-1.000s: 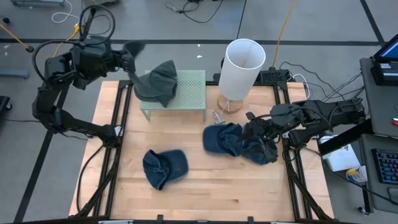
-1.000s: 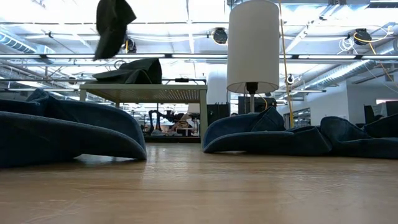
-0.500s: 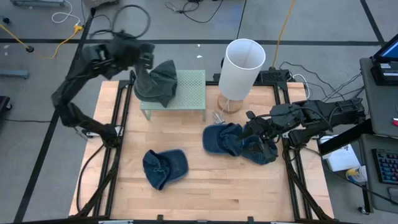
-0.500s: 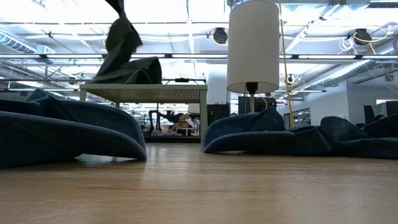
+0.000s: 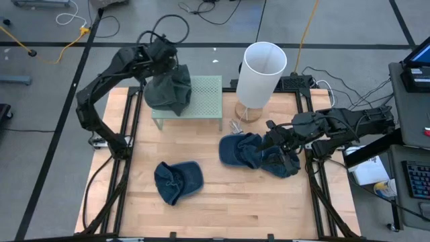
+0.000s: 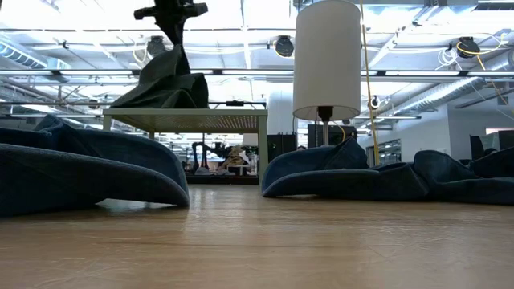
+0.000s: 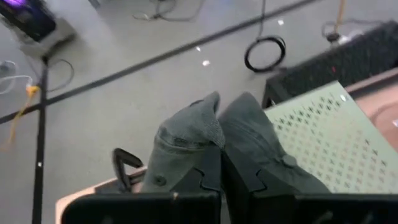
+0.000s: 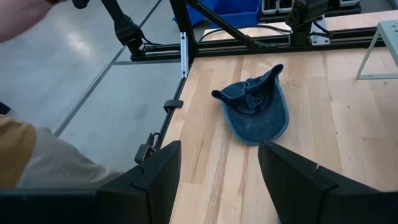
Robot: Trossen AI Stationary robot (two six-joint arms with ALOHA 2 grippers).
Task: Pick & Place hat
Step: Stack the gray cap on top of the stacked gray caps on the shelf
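A dark grey hat (image 5: 171, 91) lies heaped on the green perforated stand (image 5: 205, 101) at the table's far side. My left gripper (image 5: 163, 57) is above it, shut on the cloth; the low view shows the left gripper (image 6: 170, 12) over the peaked grey hat (image 6: 165, 80). Whether the heap is one hat or two, I cannot tell. A blue hat (image 5: 178, 181) lies near the table's left. More blue hats (image 5: 252, 153) lie in a pile at the right. My right gripper (image 5: 274, 146) is open over that pile, and whether it touches it does not show. My left gripper pinches the grey hat's bunched-up top (image 7: 205, 134) between its two fingers (image 7: 208, 177), coming from above and pointing down. The cloth is drawn up into a peak below the fingers, and its lower part (image 6: 161, 96) rests on the stand's top.
A white lamp (image 5: 262, 70) stands right of the stand at the far edge. The right wrist view looks along the table at the single blue hat (image 8: 255, 102) and the table's left edge (image 8: 186, 93). A person's sleeve (image 8: 18, 155) shows at the picture's side.
My left gripper has swung from beyond the table's far left corner toward the stand and has come down, staying shut. The grey cloth that hung clear below it now reaches the heap on the stand. The right arm has kept still.
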